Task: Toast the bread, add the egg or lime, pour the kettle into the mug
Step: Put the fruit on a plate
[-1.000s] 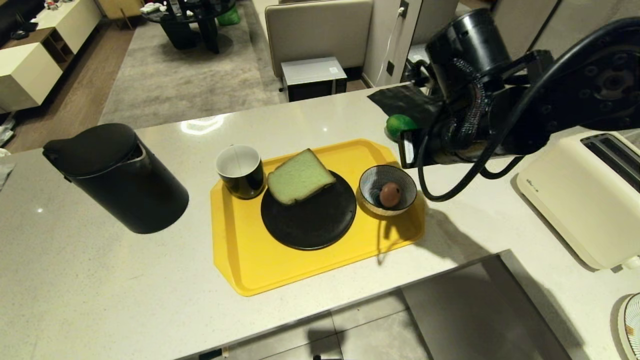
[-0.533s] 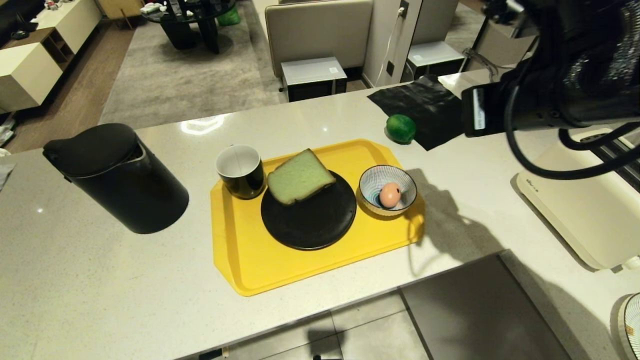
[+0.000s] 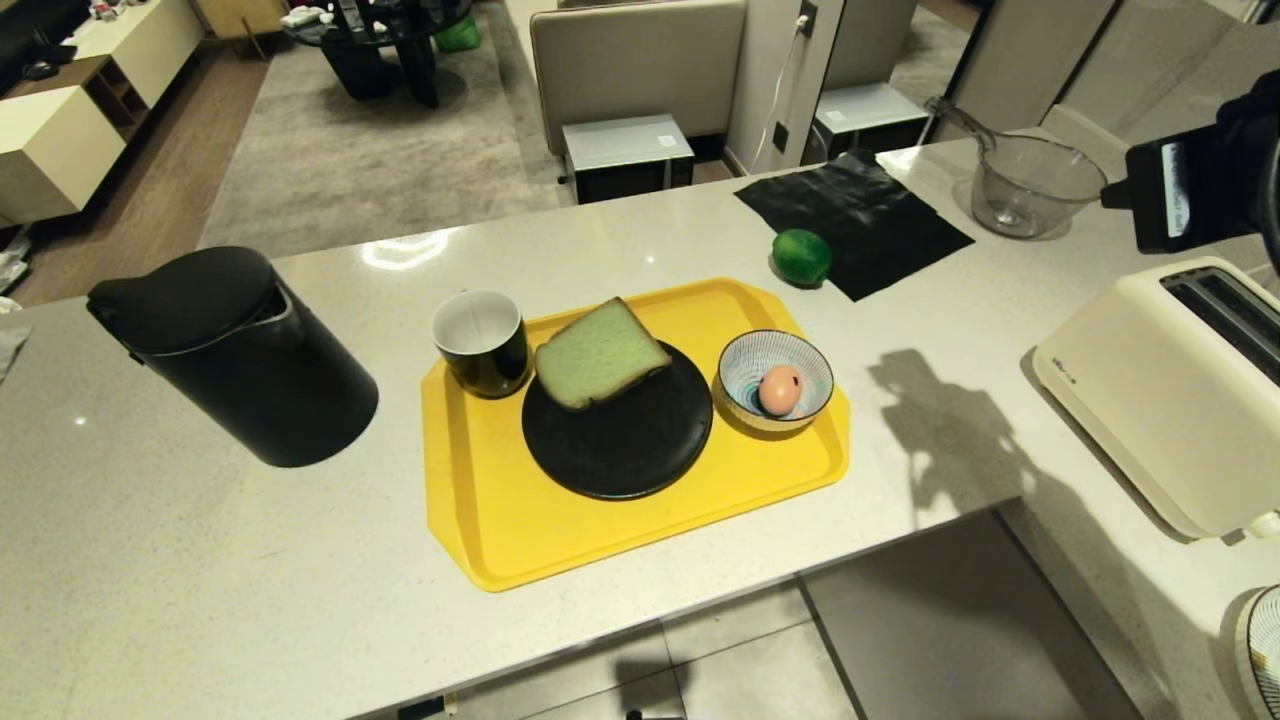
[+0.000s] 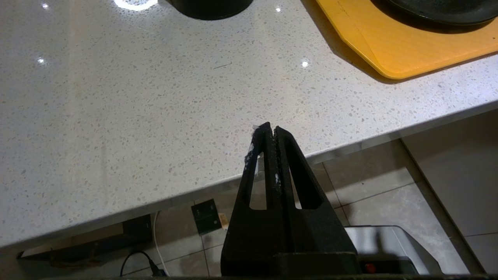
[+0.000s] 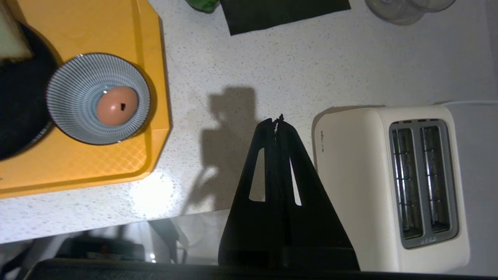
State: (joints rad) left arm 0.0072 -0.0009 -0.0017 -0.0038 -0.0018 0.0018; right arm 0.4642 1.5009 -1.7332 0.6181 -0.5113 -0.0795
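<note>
Right gripper (image 5: pixel 278 119) is up high at about three o'clock from the tray (image 3: pixel 480 520), fingers pressed together and holding nothing, hanging over the bare surface (image 3: pixel 200 580) between the tray and the cream toaster (image 3: pixel 1170 400). Left gripper (image 4: pixel 271 130) sits low at the near edge of the surface, around seven o'clock, fingers likewise together and empty.

The egg looks already added. The bread (image 3: pixel 598 354) lies tilted across the eleven o'clock rim of the black plate (image 3: pixel 625 450). The mug (image 3: pixel 482 340) stands at nine o'clock of the plate, just beside it. The kettle (image 3: pixel 235 355) is well off the tray, further out at nine o'clock. The lime (image 3: pixel 802 256) rests at one o'clock, touching the corner of the black cloth (image 3: pixel 860 220). The egg (image 3: pixel 780 389) sits in the striped bowl (image 3: pixel 775 362).

The risks, as I read them: fingers this narrow must spread before reaching that thick slice, or they'll shove it off the plate into the mug. Soft bread can crumple under a pinch. The toaster slots look narrow, so a skewed slice could catch on the edge.
</note>
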